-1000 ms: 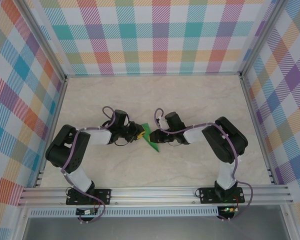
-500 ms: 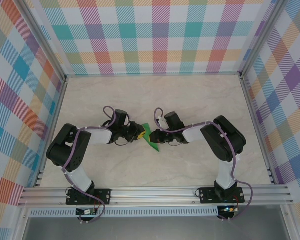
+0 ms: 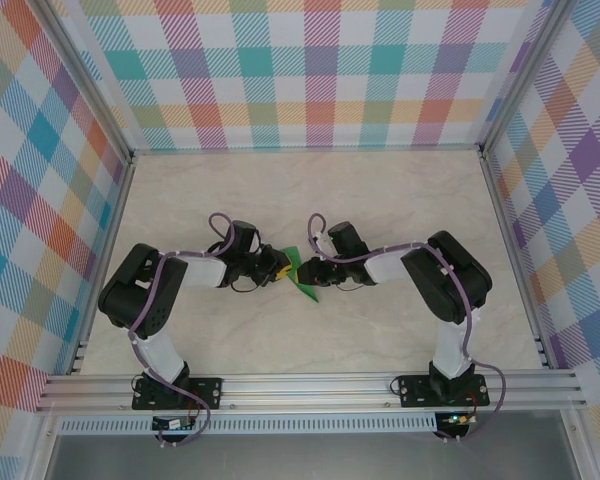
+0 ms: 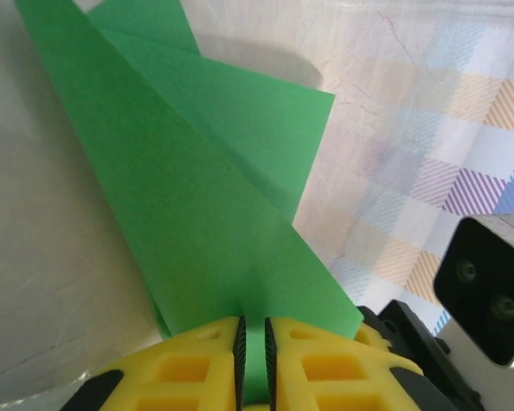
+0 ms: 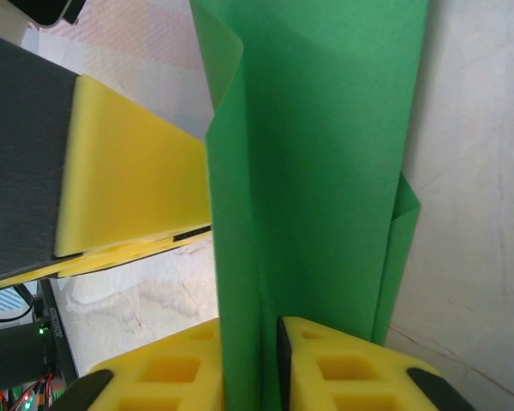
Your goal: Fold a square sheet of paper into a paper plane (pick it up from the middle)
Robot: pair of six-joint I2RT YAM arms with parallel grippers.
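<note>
Right gripper (image 5: 250,330) nudges closer; left gripper (image 4: 253,330) pinches the paper (image 4: 214,197) upright for creasing, right's jaws are around it too.

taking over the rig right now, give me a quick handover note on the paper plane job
Left gripper: jaws shut on the green paper, pinching a narrow end of it.
Right gripper: jaws part open around the same paper from the opposite side.
Paper: between the two grippers, near the middle of the table. It is folded into a layered, pointed shape. Whether it touches the table cannot be told.
Done: the sheet is picked up and several creases are in.
Left: the wings do not look finished, so probably the last folds come next, then setting the plane down and letting go.
</note>
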